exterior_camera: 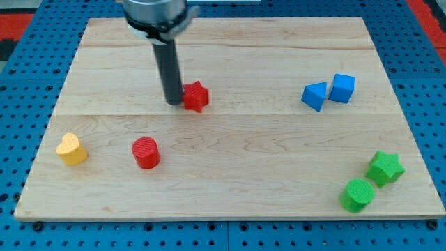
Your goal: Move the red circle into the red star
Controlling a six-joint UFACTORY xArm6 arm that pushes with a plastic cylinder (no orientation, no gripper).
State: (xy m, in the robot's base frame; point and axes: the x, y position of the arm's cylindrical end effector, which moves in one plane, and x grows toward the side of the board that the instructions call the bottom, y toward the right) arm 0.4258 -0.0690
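— So, where's your tip (173, 102)?
— Touching the red star block's (196, 96) left side on the wooden surface (279, 153); no gripper shows. Your red circle block (146, 153) sits apart, lower left.

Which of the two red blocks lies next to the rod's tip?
The red star: my tip sits right at its left side. The red circle lies apart, nearer the view's bottom, beside the yellow heart.
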